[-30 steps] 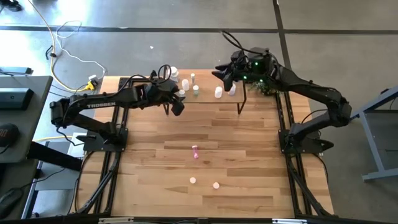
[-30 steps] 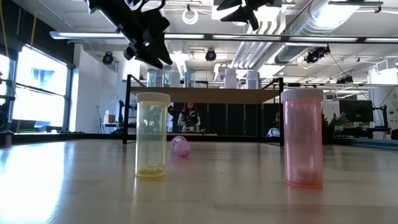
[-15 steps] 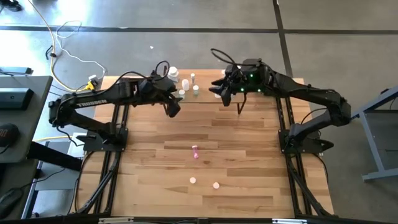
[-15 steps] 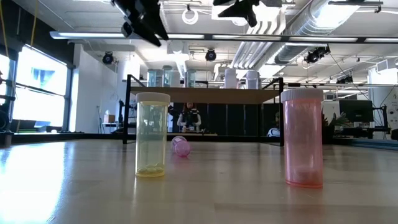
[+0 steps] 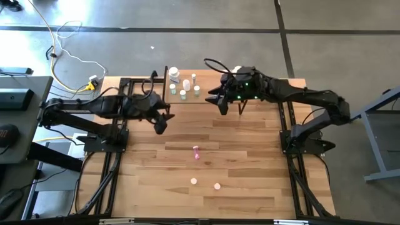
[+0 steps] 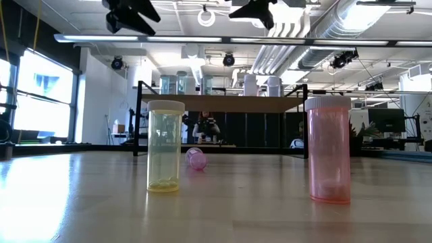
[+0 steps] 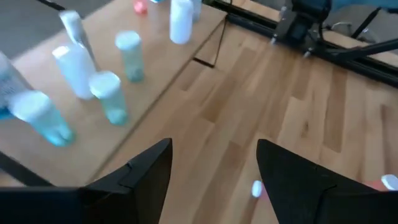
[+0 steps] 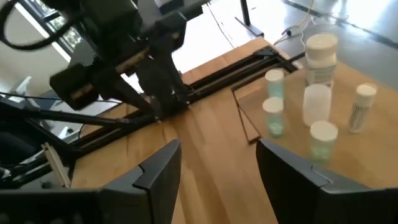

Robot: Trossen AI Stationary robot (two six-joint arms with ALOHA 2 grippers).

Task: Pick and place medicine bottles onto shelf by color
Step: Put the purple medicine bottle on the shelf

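The shelf (image 5: 144,94) stands along the table's far edge on thin black legs. Several small white and pale green medicine bottles (image 5: 184,87) stand upright on its board (image 7: 155,68). Lower down on the table, a pink bottle (image 5: 196,152) lies on its side. A yellow bottle (image 6: 165,146) and a pink bottle (image 6: 329,150) stand upright near the front edge. My left gripper (image 5: 160,125) hangs open and empty in front of the shelf's left part. My right gripper (image 5: 219,103) is open and empty over the shelf's right part.
Black arm bases and rails (image 5: 106,140) run along the table's left and right edges (image 5: 300,140). Bare wood (image 5: 206,125) lies between the shelf and the loose bottles. A person (image 6: 206,127) shows far behind the table in the low view.
My left gripper has drawn back from the shelf toward the table's left and near edges, rising a little. My right gripper has swung toward the table's near edge, now covering the white bottles at the shelf's right part. No bottle has moved.
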